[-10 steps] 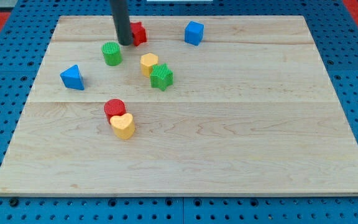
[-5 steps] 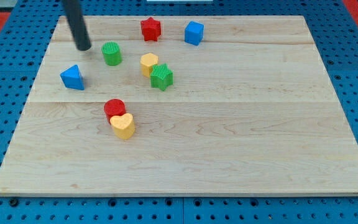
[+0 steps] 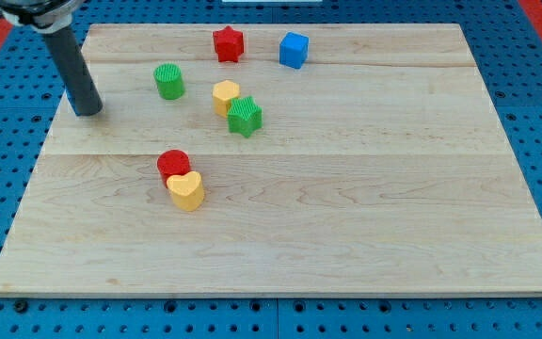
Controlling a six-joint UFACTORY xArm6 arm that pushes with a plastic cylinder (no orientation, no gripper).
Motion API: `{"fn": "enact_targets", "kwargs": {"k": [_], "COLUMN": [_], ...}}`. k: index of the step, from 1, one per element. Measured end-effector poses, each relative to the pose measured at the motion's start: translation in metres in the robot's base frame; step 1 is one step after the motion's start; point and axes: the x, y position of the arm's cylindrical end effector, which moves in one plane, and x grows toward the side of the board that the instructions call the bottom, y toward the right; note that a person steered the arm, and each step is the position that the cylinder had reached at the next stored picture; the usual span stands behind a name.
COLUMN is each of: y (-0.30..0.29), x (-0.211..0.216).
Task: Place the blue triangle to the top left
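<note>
Only a sliver of the blue triangle shows, at the left side of my tip. My tip (image 3: 87,112) rests near the board's left edge, left of the green cylinder (image 3: 168,81); the dark rod rises from it toward the view's top left and hides the rest of the triangle. I cannot tell whether the tip touches it.
A red star (image 3: 228,43) and a blue cube (image 3: 294,49) sit near the top edge. A yellow block (image 3: 225,95) touches a green star-like block (image 3: 245,116). A red cylinder (image 3: 172,165) touches a yellow heart (image 3: 186,190) below it.
The rod has swept from beside the red star to the left and down to the board's left edge. The blue triangle, seen at the left before, is now mostly hidden behind the rod. The other blocks are unmoved.
</note>
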Motion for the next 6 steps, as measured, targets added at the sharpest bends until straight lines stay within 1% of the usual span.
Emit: {"fn": "enact_targets", "kwargs": {"k": [1, 2, 4, 5, 6], "y": [-0.018, -0.02, -0.06, -0.007, 0.015], "x": [0.003, -0.037, -0.071, -0.075, -0.086]}}
